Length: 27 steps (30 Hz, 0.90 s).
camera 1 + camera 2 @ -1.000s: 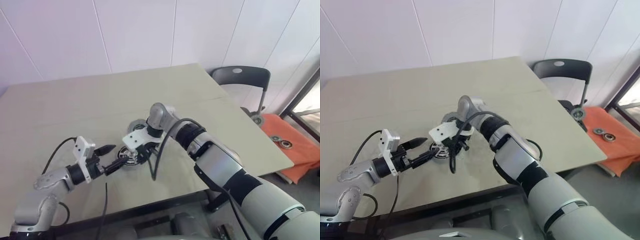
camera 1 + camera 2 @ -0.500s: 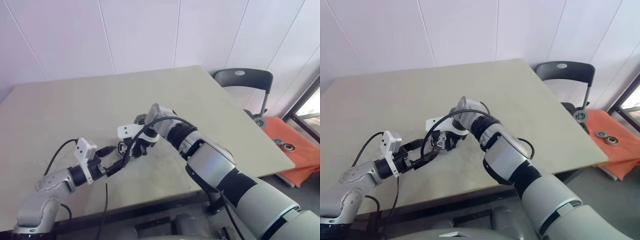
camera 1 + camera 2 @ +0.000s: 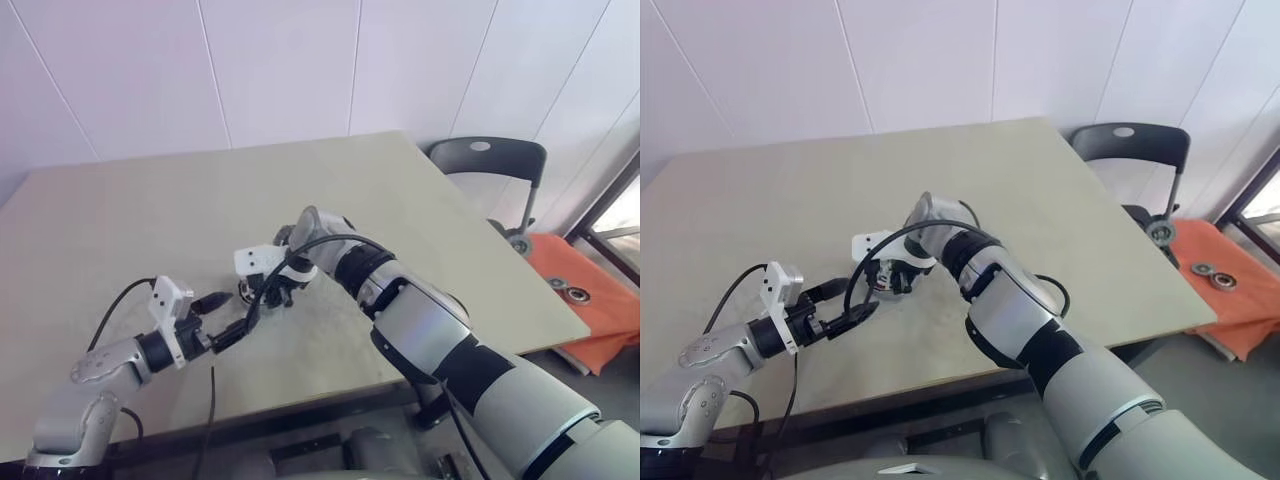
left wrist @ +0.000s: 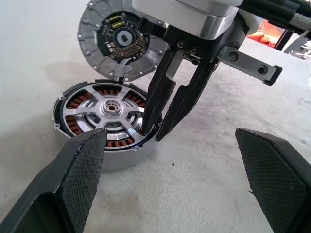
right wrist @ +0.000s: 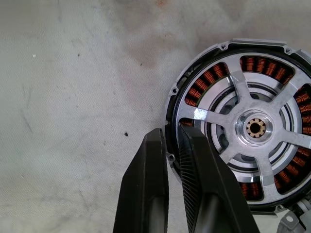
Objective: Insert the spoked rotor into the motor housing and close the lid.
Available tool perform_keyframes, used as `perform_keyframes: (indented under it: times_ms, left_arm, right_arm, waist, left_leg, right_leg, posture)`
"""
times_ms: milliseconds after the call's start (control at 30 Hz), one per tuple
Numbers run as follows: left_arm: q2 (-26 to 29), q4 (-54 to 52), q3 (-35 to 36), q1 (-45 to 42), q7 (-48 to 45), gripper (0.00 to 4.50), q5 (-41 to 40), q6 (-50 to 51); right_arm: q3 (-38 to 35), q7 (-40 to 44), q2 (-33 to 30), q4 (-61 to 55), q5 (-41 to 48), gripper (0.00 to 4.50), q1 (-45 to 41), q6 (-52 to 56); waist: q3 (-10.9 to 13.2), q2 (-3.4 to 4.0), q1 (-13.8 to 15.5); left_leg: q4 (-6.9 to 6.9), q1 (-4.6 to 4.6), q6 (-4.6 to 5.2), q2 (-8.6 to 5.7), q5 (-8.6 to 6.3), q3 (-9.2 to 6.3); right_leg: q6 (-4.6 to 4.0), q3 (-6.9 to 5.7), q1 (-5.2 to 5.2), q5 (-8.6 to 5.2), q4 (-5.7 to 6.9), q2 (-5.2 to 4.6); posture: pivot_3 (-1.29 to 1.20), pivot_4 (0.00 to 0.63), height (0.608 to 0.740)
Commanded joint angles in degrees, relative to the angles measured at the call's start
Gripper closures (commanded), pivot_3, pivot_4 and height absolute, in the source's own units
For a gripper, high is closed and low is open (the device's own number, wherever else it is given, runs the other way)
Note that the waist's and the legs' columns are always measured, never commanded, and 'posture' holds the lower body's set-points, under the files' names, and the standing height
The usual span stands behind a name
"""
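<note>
While the left pincer [image 4: 167, 187] gapes, the right pincer [image 5: 171, 141] is at the motor housing's edge, slightly open.

motor housing [image 5: 243, 128]: cut off by the right wrist view's edge
lid [image 4: 119, 41]: partly hidden behind the right gripper [image 4: 151, 133]

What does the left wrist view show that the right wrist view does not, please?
Left wrist view alone: the lid tilted up behind the motor housing, and the left gripper with jaws wide open.

Right wrist view alone: a top-down look at the housing.

Both: the spoked rotor seated in the housing, with the right gripper at the housing's rim, jaws nearly closed.
</note>
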Motion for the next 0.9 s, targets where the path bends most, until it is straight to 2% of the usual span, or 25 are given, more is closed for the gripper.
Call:
perform_keyframes:
  times_ms: [33,100,233,367,467,633,700,900]
  left_arm:
    - [0.7,-1.3,0.9,-1.0,-0.5,0.0,-0.3,-0.8]
    - [0.7,-1.3,0.9,-0.9,-0.6,0.0,-0.4,-0.9]
    - [0.8,-1.2,1.0,-0.8,-0.8,0.0,-0.4,-1.0]
    - [1.4,-1.2,1.0,-0.7,-1.4,0.0,0.2,-1.4]
    - [5.8,1.2,2.6,-1.3,-2.9,0.0,4.9,-5.0]
    - [10.7,1.5,6.1,-2.8,-5.4,0.0,4.3,-6.1]
    - [11.9,1.6,6.4,-3.1,-6.2,0.0,4.7,-6.4]
    - [14.9,4.7,6.1,-2.6,-8.2,0.0,8.8,-9.8]
  right_arm:
    - [1.0,-3.2,-0.5,0.4,-2.6,3.4,-0.9,-0.5]
    - [0.6,-1.4,-0.2,0.7,-2.1,2.81,-1.2,1.2]
    - [0.3,0.1,-0.4,-0.3,-1.9,2.81,-1.9,0.7]
    - [1.0,4.9,-2.6,-4.0,-1.8,2.81,-1.7,-5.3]
    - [2.1,10.5,-6.3,-9.0,-1.6,2.81,-0.2,-13.5]
    - [1.6,15.5,-9.1,-14.0,0.1,2.81,1.3,-18.4]
    - [1.6,15.2,-9.5,-14.6,0.0,2.81,1.6,-20.5]
    - [3.5,3.1,-10.5,-11.2,-4.1,2.81,1.7,-33.0]
  waist:
    - [0.0,-0.01,0.0]
    - [0.0,0.0,-0.1]
    - [0.0,0.0,0.1]
    - [0.0,-0.02,0.1]
    - [0.0,-0.11,0.0]
    - [0.0,-0.1,-0.1]
    - [0.0,-0.1,-0.4]
    - [0.1,0.0,-0.2]
  left_leg:
    - [-0.02,-0.01,0.0,0.0,0.0,0.0]
    - [-0.05,0.0,0.0,0.0,0.0,-0.01]
    - [-0.03,0.0,0.0,-0.01,0.0,-0.03]
    - [-0.09,-0.14,0.0,-0.01,0.0,-0.02]
    - [-0.25,-0.27,-0.01,-0.01,-0.01,-0.02]
    - [-0.37,-0.77,-0.01,0.0,-0.01,-0.02]
    - [-0.37,-0.81,-0.01,0.0,-0.01,-0.01]
    - [-0.42,-0.79,0.0,0.0,-0.01,0.0]
  right_leg:
    - [0.0,0.0,-0.02,0.0,0.0,0.0]
    - [0.0,0.0,-0.03,0.0,0.0,0.01]
    - [0.0,0.0,-0.03,0.0,0.02,0.01]
    - [0.02,0.01,-0.13,-0.01,-0.06,0.01]
    - [0.14,0.0,-0.3,-0.03,-0.08,0.0]
    - [0.16,-0.02,-0.86,0.17,-0.05,0.0]
    - [0.16,-0.01,-0.89,0.18,-0.06,-0.01]
    - [0.14,-0.01,-0.9,0.17,-0.07,-0.01]
  posture:
    - [0.0,0.0,0.74]
    - [0.0,0.0,0.74]
    - [0.0,0.0,0.74]
    - [0.0,0.0,0.74]
    - [0.0,0.0,0.74]
    - [0.0,0.0,0.74]
    - [0.0,0.0,0.74]
    - [0.0,0.0,0.74]
